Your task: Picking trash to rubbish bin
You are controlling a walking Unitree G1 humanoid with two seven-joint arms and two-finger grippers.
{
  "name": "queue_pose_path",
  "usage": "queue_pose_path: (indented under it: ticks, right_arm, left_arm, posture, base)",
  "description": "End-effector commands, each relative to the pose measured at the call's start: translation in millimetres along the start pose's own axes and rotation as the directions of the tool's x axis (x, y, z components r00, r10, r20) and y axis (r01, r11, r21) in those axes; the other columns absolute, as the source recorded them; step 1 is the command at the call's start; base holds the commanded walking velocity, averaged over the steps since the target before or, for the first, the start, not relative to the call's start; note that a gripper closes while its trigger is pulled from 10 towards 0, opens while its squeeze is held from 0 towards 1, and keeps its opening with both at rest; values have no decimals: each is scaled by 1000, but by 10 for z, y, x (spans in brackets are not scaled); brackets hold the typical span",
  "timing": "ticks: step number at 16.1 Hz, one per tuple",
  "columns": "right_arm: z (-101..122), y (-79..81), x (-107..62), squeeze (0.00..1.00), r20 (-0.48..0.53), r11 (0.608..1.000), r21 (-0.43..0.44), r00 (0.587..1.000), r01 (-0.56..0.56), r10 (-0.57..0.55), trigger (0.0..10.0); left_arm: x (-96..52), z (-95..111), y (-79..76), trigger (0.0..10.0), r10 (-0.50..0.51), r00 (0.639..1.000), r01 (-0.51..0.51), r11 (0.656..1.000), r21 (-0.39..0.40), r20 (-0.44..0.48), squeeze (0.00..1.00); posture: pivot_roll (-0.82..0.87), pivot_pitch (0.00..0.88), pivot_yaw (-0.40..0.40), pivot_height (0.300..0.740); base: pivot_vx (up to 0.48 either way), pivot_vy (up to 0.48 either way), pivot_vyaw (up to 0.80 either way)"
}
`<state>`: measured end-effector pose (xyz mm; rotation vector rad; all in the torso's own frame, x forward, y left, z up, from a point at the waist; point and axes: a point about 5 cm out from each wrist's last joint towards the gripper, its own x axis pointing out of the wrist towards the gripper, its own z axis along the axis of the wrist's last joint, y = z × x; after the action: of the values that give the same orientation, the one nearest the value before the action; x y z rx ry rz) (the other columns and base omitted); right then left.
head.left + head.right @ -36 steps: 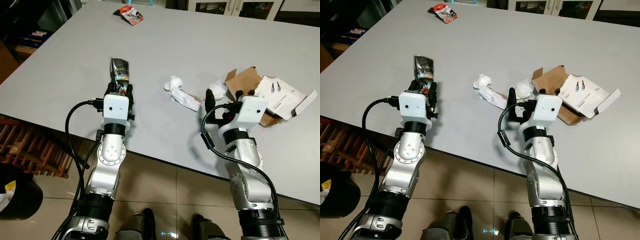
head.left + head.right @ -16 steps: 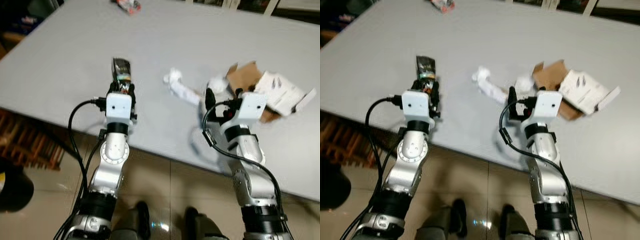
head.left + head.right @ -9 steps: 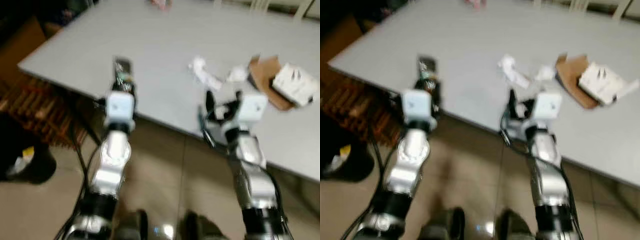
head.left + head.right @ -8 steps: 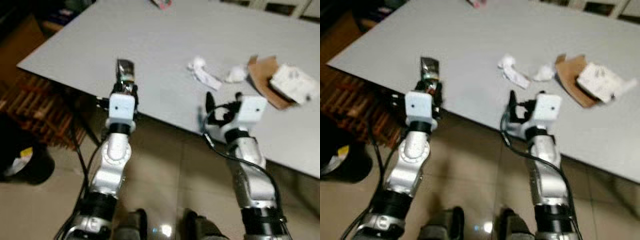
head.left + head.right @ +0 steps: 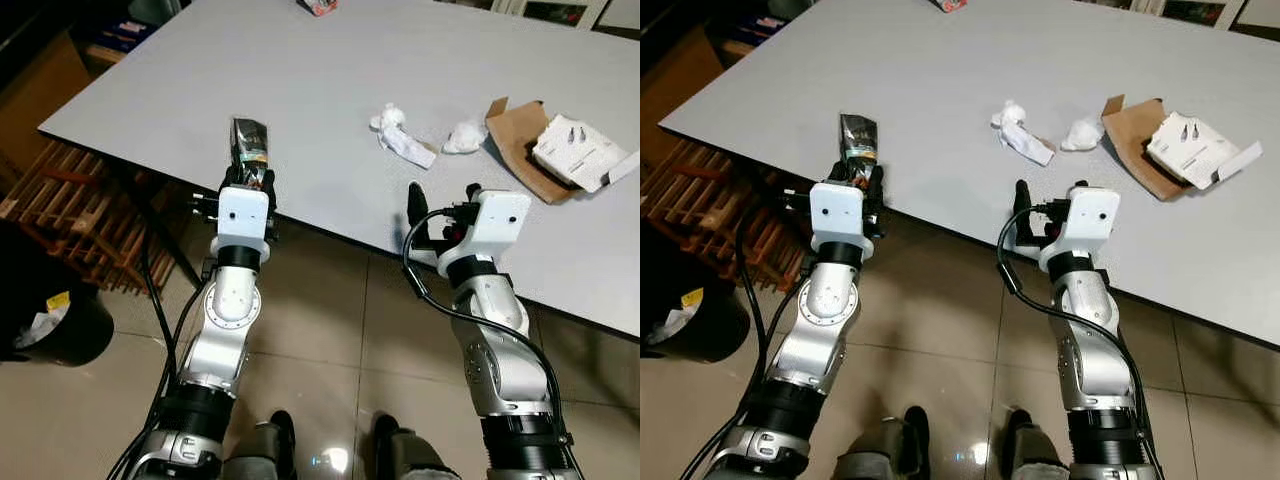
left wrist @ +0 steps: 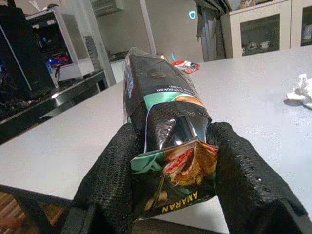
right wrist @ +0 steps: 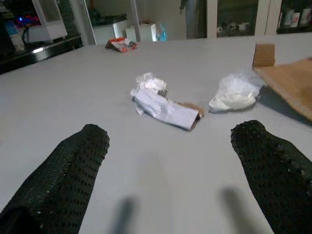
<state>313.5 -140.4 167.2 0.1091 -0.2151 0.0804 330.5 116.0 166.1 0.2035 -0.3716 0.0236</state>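
My left gripper (image 5: pixel 247 180) is shut on a dark snack packet (image 5: pixel 249 148) with green and orange print, held up just off the grey table's (image 5: pixel 300 90) near edge; the packet (image 6: pixel 165 126) sits squeezed between both black fingers (image 6: pixel 117 175). My right gripper (image 5: pixel 441 205) stands open by the table's front edge with nothing in it. Ahead of it on the table lie a crumpled white paper (image 7: pixel 161 105) and a white tissue ball (image 7: pixel 236 95). A dark rubbish bin (image 5: pixel 45 320) stands on the floor at the far left.
Torn brown cardboard (image 5: pixel 520 150) and a white box (image 5: pixel 580 150) lie at the table's right. A red wrapper (image 5: pixel 318 6) lies at the far edge. Wooden slats (image 5: pixel 75 225) stand under the table's left corner. Tiled floor spreads below.
The camera has drawn back and turned left, so more of the floor and bin has come into view. Both arms have come back to the table's edge, the left still holding the packet.
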Motion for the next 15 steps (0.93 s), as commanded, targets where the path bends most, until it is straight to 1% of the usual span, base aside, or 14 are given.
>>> queue_pose_path:
  ticks: [1,5,15]
  right_arm:
    - [-12,2,-8,0,-5,1000,6,1000,0,0,10000]
    - [66,-19,8,0,32,1000,-4,999,3,-3,10000]
    - [43,-8,-4,0,16,1000,-9,1000,-9,9,10000]
  left_arm:
    - [-6,14,-2,10000,-4,1000,4,1000,-3,6,0]
    - [2,41,-12,10000,-7,1000,7,1000,-6,17,0]
    - [2,56,-13,10000,-4,1000,4,1000,-7,21,0]
  posture:
    - [-24,227,42,740]
    - [-27,219,41,740]
    - [-25,235,36,740]
  base:
    - [-255,0,0]
    - [-258,0,0]
    - [-257,0,0]
